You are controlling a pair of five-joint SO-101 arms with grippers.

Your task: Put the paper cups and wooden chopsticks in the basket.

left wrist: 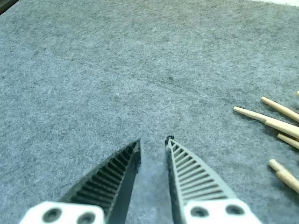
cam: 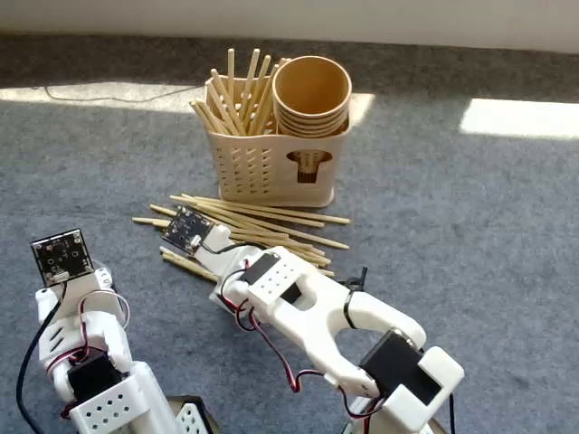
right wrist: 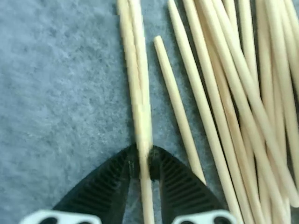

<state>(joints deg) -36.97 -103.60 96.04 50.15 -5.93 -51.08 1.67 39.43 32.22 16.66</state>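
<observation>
Chopstick pair [right wrist: 140, 93] pinched in the right gripper [right wrist: 144, 156] at the side of the loose pile.
Its black jaws clamp the two sticks, which lie pressed together beside the loose chopsticks [cam: 271, 226] spread across the middle of the grey worktop [cam: 470, 235], just on the near side of the basket [cam: 262, 172]. The basket stands toward the far edge and holds a stack of paper cups [cam: 312, 90] and a bundle of upright chopsticks [cam: 237, 95]. The right arm stretches low from the near edge to the pile. The left gripper [left wrist: 153, 142] hangs over bare worktop by the near left corner, jaws narrowly parted with nothing between them.
</observation>
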